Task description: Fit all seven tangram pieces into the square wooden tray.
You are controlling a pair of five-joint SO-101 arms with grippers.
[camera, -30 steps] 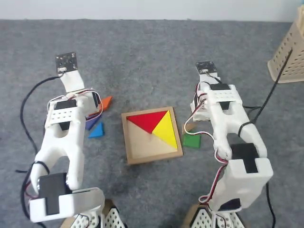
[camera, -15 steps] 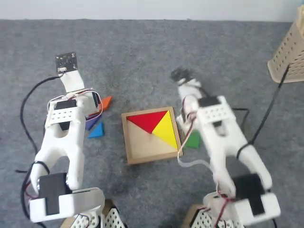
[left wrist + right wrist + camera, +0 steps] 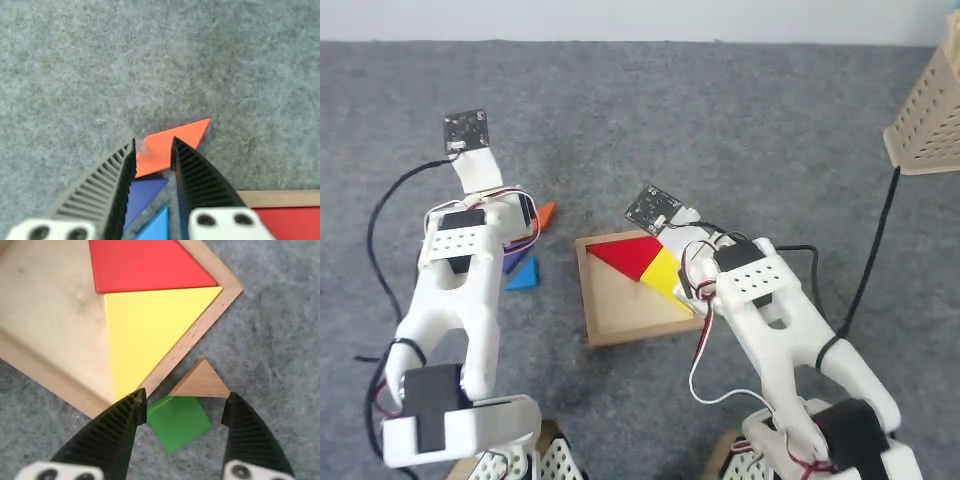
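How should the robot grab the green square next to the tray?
From straight above, pinching two opposite straight sides of the green square, not its corners. It lies flat on the carpet, so only thin edges offer a hold. The wooden triangle and tray rim sit close by, so the open right end effector needs care there.

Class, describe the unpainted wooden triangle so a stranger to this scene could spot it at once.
Find the square wooden tray holding a red triangle and a yellow triangle on the grey carpet. Just outside its rim on the yellow side lie two loose pieces. Yours is the small tan triangle, not the green square beside it.
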